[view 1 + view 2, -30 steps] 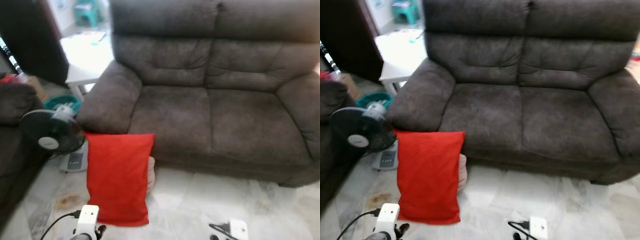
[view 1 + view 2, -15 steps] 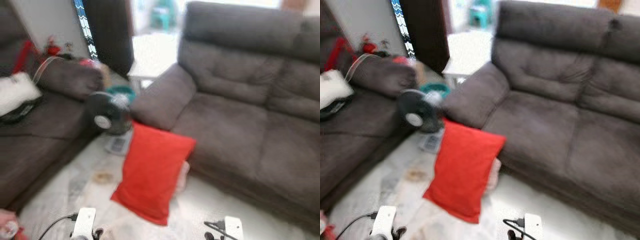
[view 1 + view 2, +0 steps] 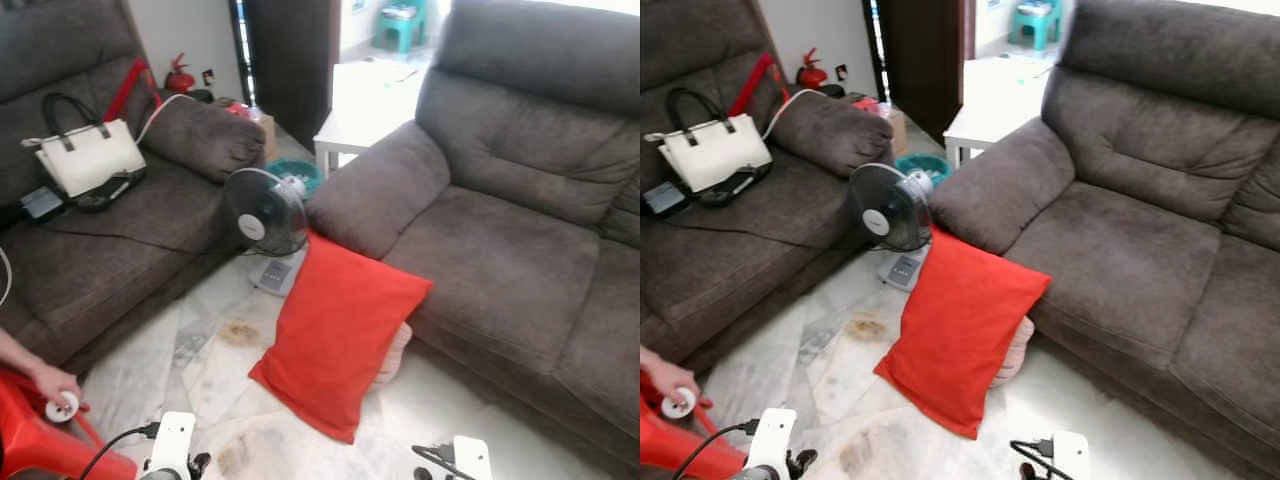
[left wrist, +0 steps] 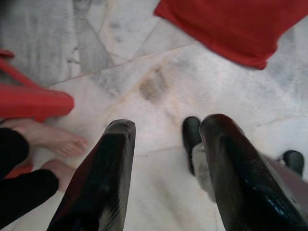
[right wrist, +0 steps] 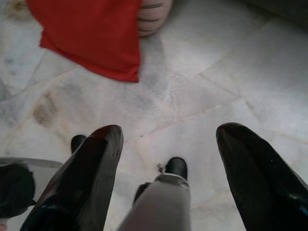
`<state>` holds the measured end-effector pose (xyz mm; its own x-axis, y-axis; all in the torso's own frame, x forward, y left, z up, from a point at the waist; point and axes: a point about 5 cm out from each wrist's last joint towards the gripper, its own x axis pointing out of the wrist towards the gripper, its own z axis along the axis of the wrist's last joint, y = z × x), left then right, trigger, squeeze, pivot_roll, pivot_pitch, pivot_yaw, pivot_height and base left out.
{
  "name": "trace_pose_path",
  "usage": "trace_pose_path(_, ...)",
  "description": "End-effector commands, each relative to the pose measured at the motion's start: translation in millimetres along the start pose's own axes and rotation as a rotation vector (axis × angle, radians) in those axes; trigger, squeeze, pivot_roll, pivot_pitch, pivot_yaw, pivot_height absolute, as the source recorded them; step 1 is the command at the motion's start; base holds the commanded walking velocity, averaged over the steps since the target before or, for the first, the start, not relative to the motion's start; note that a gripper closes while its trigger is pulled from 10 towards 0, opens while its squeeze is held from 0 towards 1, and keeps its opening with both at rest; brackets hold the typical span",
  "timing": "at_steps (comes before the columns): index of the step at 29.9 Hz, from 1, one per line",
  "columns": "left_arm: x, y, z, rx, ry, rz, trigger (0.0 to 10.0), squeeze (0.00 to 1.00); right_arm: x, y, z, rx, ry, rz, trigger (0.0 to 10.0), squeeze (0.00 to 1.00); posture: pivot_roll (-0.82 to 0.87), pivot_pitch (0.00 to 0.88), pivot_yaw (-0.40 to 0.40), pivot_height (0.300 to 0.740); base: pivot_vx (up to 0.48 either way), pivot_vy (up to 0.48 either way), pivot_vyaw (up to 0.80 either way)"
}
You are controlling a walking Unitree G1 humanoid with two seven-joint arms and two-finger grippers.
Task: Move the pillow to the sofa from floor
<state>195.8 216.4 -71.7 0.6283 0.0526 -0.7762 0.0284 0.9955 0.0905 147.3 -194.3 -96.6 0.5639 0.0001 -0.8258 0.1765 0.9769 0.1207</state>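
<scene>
Task barely begun. The red pillow [image 3: 340, 345] lies on the marble floor [image 3: 200, 370], its upper edge leaning against the front of the sofa [image 3: 500, 250], just beside a standing fan [image 3: 262, 212]. My left gripper [image 4: 166, 144] and right gripper [image 5: 168, 144] hang low over bare floor, jaws released, empty. Left to do: approach, grasp, lift, place on the seat.
</scene>
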Motion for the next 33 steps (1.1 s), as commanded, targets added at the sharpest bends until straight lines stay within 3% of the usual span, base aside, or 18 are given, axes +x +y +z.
trace_pose_path(1,-1.1,3.2,-4.4,0.033,0.022,0.009,10.0,0.00,0.4,2.6,-0.7,0.006,0.003,0.007,10.0,0.00,0.06,0.000,0.004,0.740,0.000,0.000,0.00)
trace_pose_path(8,-1.2,3.2,-4.9,0.028,0.021,0.011,10.0,0.00,0.4,2.3,-0.1,-0.036,0.005,0.006,10.0,0.00,0.06,0.000,0.003,0.740,0.000,0.000,0.00)
trace_pose_path(24,-1.4,3.1,-5.5,0.033,0.021,0.011,10.0,0.00,0.2,2.7,-0.7,-0.030,0.004,0.013,10.0,0.00,0.06,0.000,0.002,0.740,0.000,0.000,0.75)
trace_pose_path(26,-1.4,3.3,-5.5,0.028,0.021,0.011,10.0,0.00,0.1,2.6,-1.5,0.008,0.003,0.007,10.0,0.00,0.06,0.000,0.002,0.740,0.000,0.000,0.00)
trace_pose_path(33,-1.3,3.4,-5.1,0.023,0.019,0.014,10.0,0.00,0.2,2.4,-1.1,0.009,0.001,0.003,10.0,0.00,0.06,0.000,0.000,0.740,0.070,0.000,0.00)
